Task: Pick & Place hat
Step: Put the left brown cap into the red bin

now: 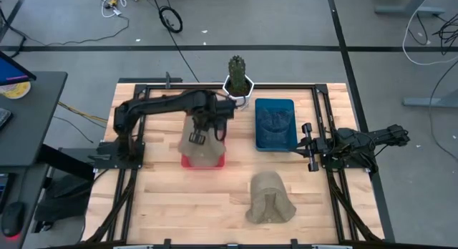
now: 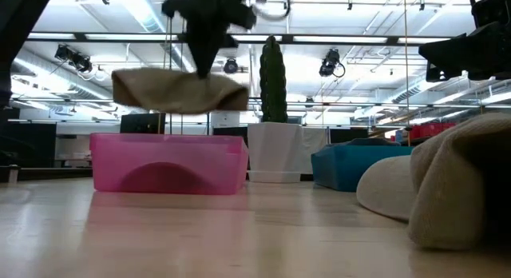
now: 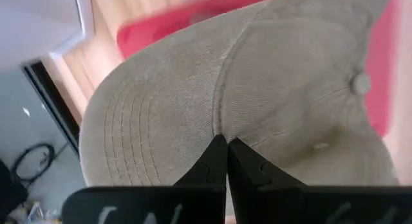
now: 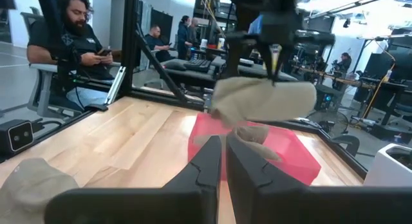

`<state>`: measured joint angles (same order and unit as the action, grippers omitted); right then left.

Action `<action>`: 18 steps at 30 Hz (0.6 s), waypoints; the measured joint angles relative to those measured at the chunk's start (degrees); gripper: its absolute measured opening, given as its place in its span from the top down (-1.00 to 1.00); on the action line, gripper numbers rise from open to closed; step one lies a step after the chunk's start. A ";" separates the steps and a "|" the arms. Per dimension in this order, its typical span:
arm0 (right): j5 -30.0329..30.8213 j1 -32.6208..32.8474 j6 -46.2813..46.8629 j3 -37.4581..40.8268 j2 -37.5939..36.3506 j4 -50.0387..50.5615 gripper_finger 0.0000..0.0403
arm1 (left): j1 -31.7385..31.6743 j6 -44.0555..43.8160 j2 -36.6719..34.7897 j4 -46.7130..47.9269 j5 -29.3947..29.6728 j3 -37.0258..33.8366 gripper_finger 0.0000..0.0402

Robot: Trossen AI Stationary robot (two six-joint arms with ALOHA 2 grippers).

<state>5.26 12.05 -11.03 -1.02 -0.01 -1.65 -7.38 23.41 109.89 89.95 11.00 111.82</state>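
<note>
My left gripper [image 1: 195,137] hangs over the pink bin [image 1: 204,162], shut on a beige corduroy cap [image 1: 202,150]. The low view shows the cap [image 2: 180,90] in the air above the bin [image 2: 168,162]. A second beige hat [image 1: 270,199] lies with its underside on the table near the front edge, and it fills the low view's right side [image 2: 447,182]. My right gripper [image 1: 306,144] waits at the table's right edge, pointing left, with its fingers shut [image 4: 223,143] on nothing. My left gripper pinches the cap between its two fingers at the seam where the brim meets the crown [image 3: 222,124]. The fingers come from above, pointing down. The cap is lifted clear over the pink bin and spreads out roughly level below the fingertips [image 2: 204,70].
A blue bin [image 1: 275,124] with dark contents stands right of the pink bin. A cactus in a white pot [image 1: 238,79] stands at the far edge. Black frame rails run along the table's sides. People sit in the room beyond the table [image 4: 71,31].
</note>
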 joint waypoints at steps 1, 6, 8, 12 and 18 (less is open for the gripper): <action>-0.02 -0.02 0.00 0.00 0.00 0.00 0.88 | -1.01 1.13 0.00 -0.36 0.22 -1.01 0.99; -0.17 -0.01 0.00 0.00 0.00 0.00 0.88 | -4.92 5.29 -0.37 -5.64 -1.65 -4.39 1.00; -0.15 0.00 0.00 0.00 0.00 0.00 0.88 | -6.12 7.13 -0.44 -7.97 -4.03 -5.54 1.00; -0.15 -0.02 0.00 0.00 0.00 0.00 0.88 | -8.17 9.02 -0.48 -11.47 -5.81 -9.32 1.00; -0.15 0.00 0.00 0.00 0.00 0.00 0.88 | -10.46 10.21 -0.45 -12.43 -6.98 -16.17 1.00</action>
<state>5.11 12.05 -11.03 -1.02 -0.01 -1.65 -17.83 33.62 109.44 77.51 4.03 95.65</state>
